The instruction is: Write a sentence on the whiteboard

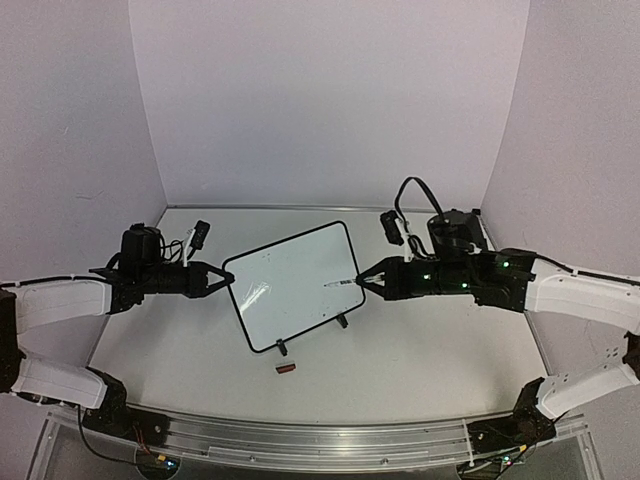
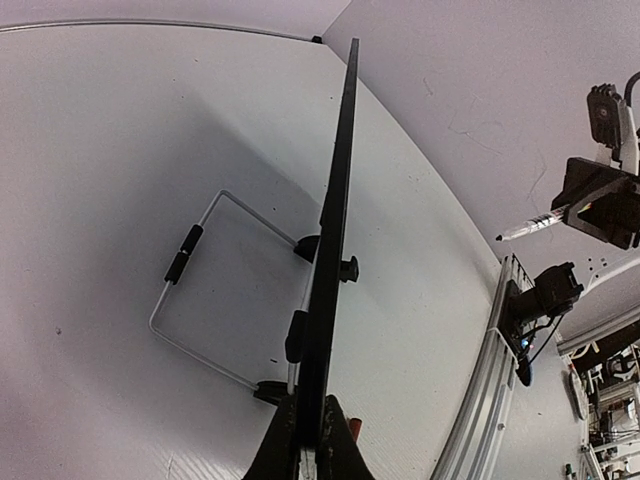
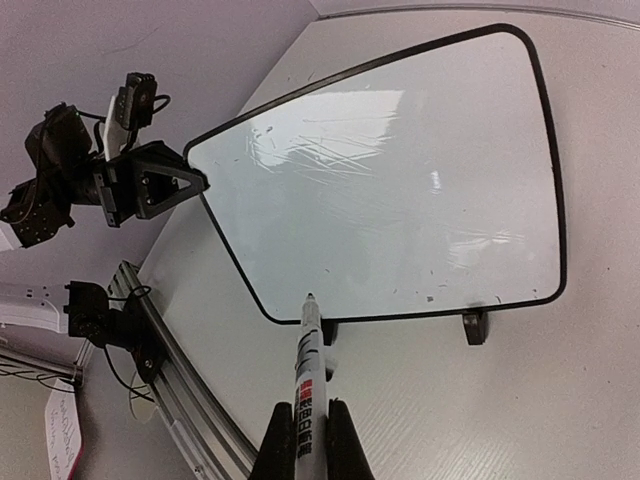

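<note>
Top view: a white desk [image 1: 420, 350] boxed by pale lilac walls [image 1: 330, 100]. The whiteboard [image 1: 290, 285] stands tilted mid-desk, left claw [image 1: 225, 279] clamped on its left rim, a small dark-red object [image 1: 286, 369] in front.
Left wrist: the board edge-on, wire stand [image 2: 200, 290] behind.
Right wrist: glossy, faintly smeared face; right claw [image 3: 305, 425] grips a marker [image 3: 310, 350], tip near the lower rim.

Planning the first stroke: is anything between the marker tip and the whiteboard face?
Nothing: in the left wrist view the marker in the right gripper ends short of the whiteboard, open air between.
</note>
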`<state>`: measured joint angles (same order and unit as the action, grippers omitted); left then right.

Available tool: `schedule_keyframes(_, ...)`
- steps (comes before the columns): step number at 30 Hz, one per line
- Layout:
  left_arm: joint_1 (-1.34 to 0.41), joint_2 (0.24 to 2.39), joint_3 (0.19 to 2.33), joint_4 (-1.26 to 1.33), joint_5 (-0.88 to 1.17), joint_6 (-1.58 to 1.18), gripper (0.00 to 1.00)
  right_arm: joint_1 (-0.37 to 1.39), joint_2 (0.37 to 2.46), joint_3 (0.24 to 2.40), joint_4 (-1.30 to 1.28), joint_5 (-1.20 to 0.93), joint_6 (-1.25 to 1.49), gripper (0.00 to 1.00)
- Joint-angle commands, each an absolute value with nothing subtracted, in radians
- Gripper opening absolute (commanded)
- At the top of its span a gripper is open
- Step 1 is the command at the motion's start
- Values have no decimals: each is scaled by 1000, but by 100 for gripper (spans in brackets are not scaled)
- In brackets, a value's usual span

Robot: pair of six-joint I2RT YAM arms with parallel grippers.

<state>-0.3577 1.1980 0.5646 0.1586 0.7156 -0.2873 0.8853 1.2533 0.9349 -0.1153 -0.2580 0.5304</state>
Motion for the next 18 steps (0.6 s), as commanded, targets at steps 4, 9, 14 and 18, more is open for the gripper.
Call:
schedule_keyframes(4,-338,1185,554,173,689,-257,0,941,1437,1056,97,-261,510,0)
schedule_keyframes(9,-334,1184,555,171,690,-246,0,954,1575,1150,181,-311,512,0)
schedule_keyframes(14,-333,1190,554,170,690,-243,0,957,1675,1218,252,-365,527,0)
schedule_keyframes(18,-332,1194,554,172,692,-244,0,958,1742,1270,282,-398,539,0)
